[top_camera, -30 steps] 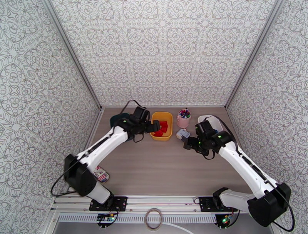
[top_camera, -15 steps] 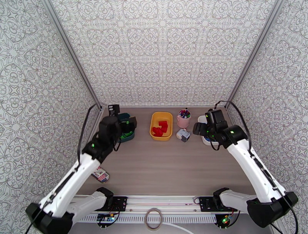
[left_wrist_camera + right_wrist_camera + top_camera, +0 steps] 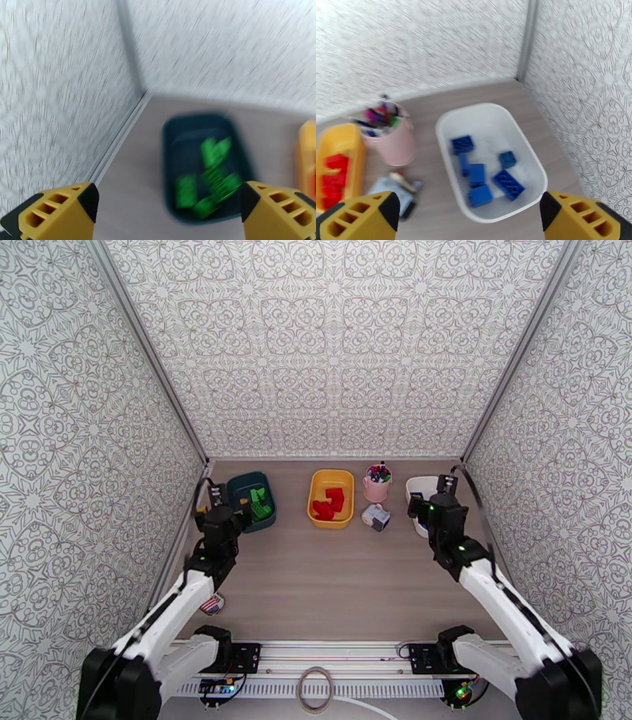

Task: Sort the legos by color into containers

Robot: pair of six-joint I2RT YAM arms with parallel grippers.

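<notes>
Along the far edge stand three tubs. The left gripper [image 3: 168, 213] is spread wide and empty, just on the near side of the dark teal tub [image 3: 237, 486] that holds the green legos [image 3: 259, 504]. The right gripper [image 3: 470, 217] gapes with nothing in it by the white tub [image 3: 482, 114], far right, where the blue legos [image 3: 478, 173] lie. Red legos [image 3: 330, 503] sit in the yellow tub [image 3: 320, 475] between, beside a pink cup [image 3: 377, 486].

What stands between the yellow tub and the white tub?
A pink cup of pens and, nearer the arms, a small white-grey box, seen in the top view and the right wrist view.
</notes>
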